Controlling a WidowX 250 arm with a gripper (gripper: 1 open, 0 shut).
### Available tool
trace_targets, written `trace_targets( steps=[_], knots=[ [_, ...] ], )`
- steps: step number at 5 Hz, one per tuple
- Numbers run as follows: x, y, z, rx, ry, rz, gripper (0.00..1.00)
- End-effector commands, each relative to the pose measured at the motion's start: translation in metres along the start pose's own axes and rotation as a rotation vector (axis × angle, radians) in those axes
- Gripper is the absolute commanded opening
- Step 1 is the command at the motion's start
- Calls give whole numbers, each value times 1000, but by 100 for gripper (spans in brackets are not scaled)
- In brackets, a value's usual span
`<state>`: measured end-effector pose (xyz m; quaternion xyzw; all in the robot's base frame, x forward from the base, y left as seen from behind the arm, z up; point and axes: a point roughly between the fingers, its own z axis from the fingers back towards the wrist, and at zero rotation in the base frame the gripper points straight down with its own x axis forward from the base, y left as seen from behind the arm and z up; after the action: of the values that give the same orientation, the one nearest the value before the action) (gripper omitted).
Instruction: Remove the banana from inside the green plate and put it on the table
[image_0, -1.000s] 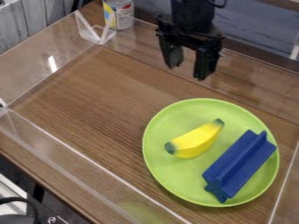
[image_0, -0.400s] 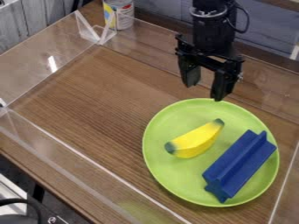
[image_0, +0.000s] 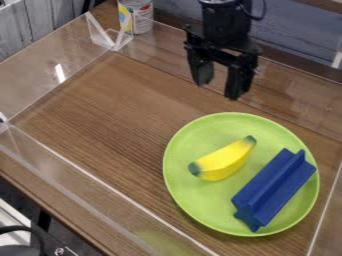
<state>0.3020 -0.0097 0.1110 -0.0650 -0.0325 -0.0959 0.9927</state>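
Because the small yellow toy banana (image_0: 223, 159) lies untouched in the round lime-green plastic plate (image_0: 195, 141), the black tool (image_0: 219, 80) hangs spread-fingered and empty above the far brown wood-grain tabletop (image_0: 107, 110).

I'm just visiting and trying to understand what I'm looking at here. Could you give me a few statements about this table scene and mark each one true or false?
1. The small yellow toy banana lies inside the round lime-green plastic plate. True.
2. The black pincer is gripping the banana. False: it hangs open above the brown wood-grain table, beyond the plate, holding nothing.
3. A blue ridged block shares the plate with the banana. True.
4. The blue block rests on top of the banana. False: they lie side by side, apart.
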Motion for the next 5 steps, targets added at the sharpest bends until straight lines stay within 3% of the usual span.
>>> trace_targets(
  steps=[1,2,3,5],
  knots=[
    [10,-15,15,6,-76,-9,100],
    [14,-32,5,-2,-61,-57,100],
    [9,-35,-6,-5,-37,-74,100],
    [-8,-41,-38,-11,16,-188,100]
  ],
)
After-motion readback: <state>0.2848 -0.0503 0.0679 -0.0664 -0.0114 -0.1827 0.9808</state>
